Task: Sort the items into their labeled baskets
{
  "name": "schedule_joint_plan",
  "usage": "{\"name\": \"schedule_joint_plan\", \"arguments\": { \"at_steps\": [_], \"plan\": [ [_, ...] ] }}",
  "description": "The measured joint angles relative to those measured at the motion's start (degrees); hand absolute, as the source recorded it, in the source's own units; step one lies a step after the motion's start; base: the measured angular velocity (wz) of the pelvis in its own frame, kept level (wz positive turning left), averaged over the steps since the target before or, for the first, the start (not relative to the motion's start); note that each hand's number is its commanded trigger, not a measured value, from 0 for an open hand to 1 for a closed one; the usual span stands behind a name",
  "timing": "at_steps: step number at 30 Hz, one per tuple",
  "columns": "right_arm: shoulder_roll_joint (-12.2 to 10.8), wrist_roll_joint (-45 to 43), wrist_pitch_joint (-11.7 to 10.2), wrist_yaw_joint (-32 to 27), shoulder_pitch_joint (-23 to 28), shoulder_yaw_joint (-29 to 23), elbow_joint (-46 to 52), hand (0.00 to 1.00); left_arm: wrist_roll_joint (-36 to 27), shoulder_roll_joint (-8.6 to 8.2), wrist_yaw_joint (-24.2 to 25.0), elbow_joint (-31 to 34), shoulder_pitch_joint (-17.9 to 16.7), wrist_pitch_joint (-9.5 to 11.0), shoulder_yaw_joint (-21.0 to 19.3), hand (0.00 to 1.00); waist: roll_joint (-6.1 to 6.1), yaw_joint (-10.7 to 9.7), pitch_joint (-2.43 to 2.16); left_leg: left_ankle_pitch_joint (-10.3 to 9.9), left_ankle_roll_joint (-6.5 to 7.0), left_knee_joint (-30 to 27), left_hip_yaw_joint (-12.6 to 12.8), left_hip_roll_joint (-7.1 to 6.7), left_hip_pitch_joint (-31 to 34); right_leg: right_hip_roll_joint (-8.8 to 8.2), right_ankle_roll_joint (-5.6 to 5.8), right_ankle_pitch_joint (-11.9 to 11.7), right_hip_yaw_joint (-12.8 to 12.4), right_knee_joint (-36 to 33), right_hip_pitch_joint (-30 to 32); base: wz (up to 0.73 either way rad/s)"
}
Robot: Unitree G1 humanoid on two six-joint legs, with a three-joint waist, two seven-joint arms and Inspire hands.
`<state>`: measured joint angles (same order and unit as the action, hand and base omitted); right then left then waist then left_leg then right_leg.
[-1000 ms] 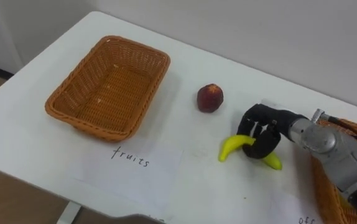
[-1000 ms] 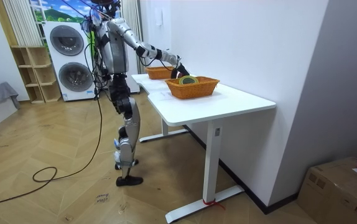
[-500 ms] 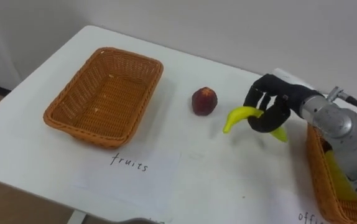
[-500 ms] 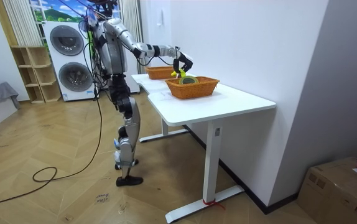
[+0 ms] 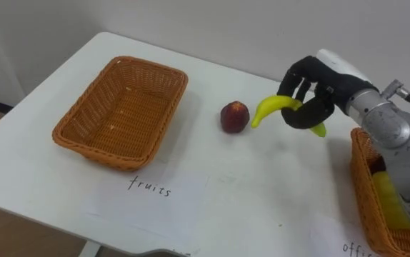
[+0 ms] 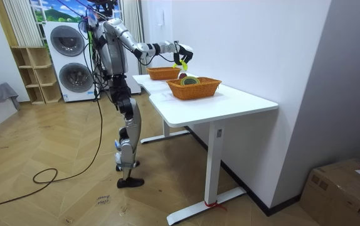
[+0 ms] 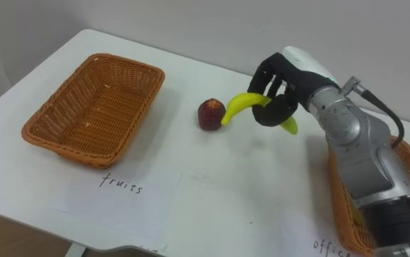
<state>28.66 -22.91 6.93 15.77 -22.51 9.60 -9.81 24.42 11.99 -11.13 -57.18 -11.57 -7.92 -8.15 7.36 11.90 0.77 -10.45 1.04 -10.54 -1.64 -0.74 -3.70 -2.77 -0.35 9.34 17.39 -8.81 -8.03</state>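
Left eye view: our right hand (image 5: pixel 312 93) has its fingers curled round the banana (image 5: pixel 269 108), gripped off-centre, short end poking out on the hand's right, long end to its left. It's held clear of the table (image 5: pixel 262 193), which we read as carry height. Left of the hand, below the banana's tip, a red fruit (image 5: pixel 234 116) sits on the table. Well further left is the empty wicker basket (image 5: pixel 98 148) with a paper label (image 5: pixel 148 196) in front; we judge that's the drop target. Below and right of the hand, a second basket (image 5: pixel 361 193) holds a yellow item (image 5: pixel 387 196), so the banana stays out. Risk: off-centre grip could let it pivot on the swing left
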Motion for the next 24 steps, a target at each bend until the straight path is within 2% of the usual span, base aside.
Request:
{"name": "schedule_joint_plan", "arguments": {
  "at_steps": [6, 8, 12, 14, 18, 20, 24],
  "plan": [
    [-0.75, 1.44, -0.35, -2.9, 0.0, -0.06, -0.01, 1.0, 0.08, 0.02, -1.2, -0.08, -0.28, 0.05, 0.45, 0.0, -0.63, 0.77, 0.07, 0.0, 0.0, 0.11, 0.0, -0.02, 0.21, 0.01, 0.02, 0.02, 0.03, 0.02, 0.21, 0.0],
    [-1.93, 2.54, -0.65, -4.09, 0.0, -0.42, -0.02, 1.0, 0.15, 0.0, -1.21, -0.03, -0.38, -0.02, 0.52, 0.0, -0.83, 0.77, -0.02, 0.0, 0.0, 0.14, -0.05, -0.02, 0.29, 0.03, 0.04, 0.03, 0.04, 0.06, 0.27, 0.0],
    [-4.11, 3.46, -0.6, -5.62, 0.0, -0.41, -0.07, 1.0, 2.1, -0.44, -1.91, 0.42, -0.48, -0.49, 0.75, 0.0, -1.4, 1.09, -0.53, 0.06, 0.07, 0.11, 0.01, -0.03, 0.06, -0.03, 0.05, 0.03, 0.02, 0.08, 0.25, 0.0],
    [-5.36, 5.22, -0.58, -6.3, 0.0, -0.41, -0.09, 1.0, 2.1, -0.5, -2.07, 0.96, -0.65, -0.85, 0.77, 0.0, -1.67, 1.06, -0.58, 0.07, 0.07, 0.09, 0.0, -0.03, -0.09, -0.03, 0.09, 0.05, 0.07, 0.11, 0.05, 0.0],
    [-7.02, 8.45, -0.58, -6.99, -0.01, -0.33, -0.33, 1.0, 2.09, -0.75, -2.21, 2.48, -1.0, -0.9, 1.71, 0.0, -1.8, 1.28, -0.54, 0.07, 0.08, 0.15, -0.15, -0.02, -0.1, -0.11, 0.14, 0.08, 0.34, 0.09, -0.19, 0.02],
    [-7.81, 11.14, -0.57, -7.17, -0.05, -0.21, -0.34, 1.0, 2.11, -1.09, -2.03, 2.49, -1.06, -0.99, 2.39, 0.0, -2.06, 1.65, -0.35, 0.06, 0.09, 0.24, -0.13, 0.0, -0.12, -0.12, 0.22, 0.13, 0.48, 0.04, -0.2, 0.0],
    [-8.39, 12.19, -0.57, -7.79, -0.12, -0.12, -0.33, 1.0, 2.21, -1.63, -1.44, 3.32, -1.53, -1.33, 2.75, 0.0, -2.1, 2.57, -0.32, 0.08, 0.13, 0.12, -0.37, -0.06, 0.02, -0.22, 0.25, 0.15, 1.26, 0.0, -0.28, 0.03]
  ]
}}
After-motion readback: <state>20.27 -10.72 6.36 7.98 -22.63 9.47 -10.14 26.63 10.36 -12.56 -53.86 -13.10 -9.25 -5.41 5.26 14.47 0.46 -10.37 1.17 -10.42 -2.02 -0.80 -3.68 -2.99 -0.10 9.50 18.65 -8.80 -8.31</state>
